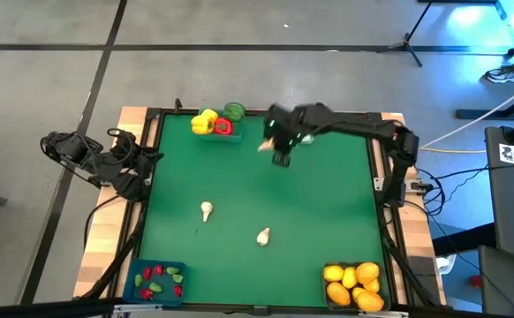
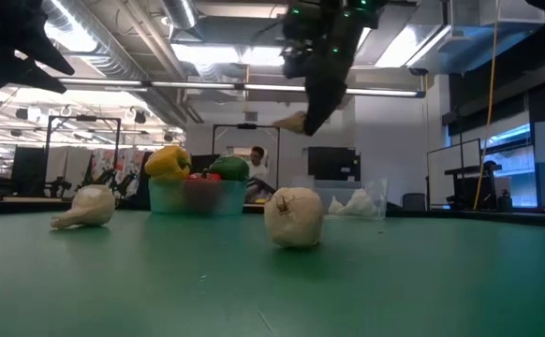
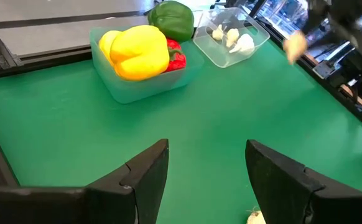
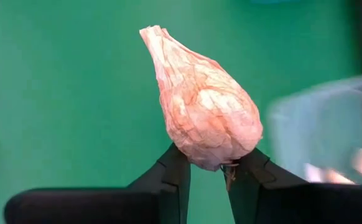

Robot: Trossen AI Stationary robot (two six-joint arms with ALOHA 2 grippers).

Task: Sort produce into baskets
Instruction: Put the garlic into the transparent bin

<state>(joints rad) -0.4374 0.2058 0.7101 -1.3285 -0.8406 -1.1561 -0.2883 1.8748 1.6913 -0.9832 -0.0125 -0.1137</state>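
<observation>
- High view showed the green table (image 1: 266,190) w/ both arms; right arm (image 1: 363,128) reached over the far half, left arm (image 1: 98,159) sat off the left edge.
- Teal bin (image 1: 217,131) at far edge, left of centre, held the yellow pepper (image 1: 205,121), red pepper (image 1: 222,126) and green pepper (image 1: 234,111), piled above its rim.
- Clear bin (image 3: 229,42), just beside the teal one in left wrist view, held several garlic bulbs (image 3: 236,40).
- Near right corner: dark bin (image 1: 356,284) full of citrus (image 1: 354,281).
- Near left corner: blue bin (image 1: 155,283) w/ small red and green pieces (image 1: 158,279).
- Right gripper (image 4: 207,169) was up off the table near the clear bin, fingers narrow, pinching a held garlic bulb (image 4: 203,109) by its fat end, pointed tip sticking away from the fingers. Low view had it hanging well above the table.
- Left gripper (image 3: 206,180) was empty, fingers spread fairly wide, aimed across the table toward the teal and clear bins.
- Two loose garlic bulbs lay on the table mid-area, apart from each other: left bulb (image 1: 206,210), right bulb (image 1: 263,236).
</observation>
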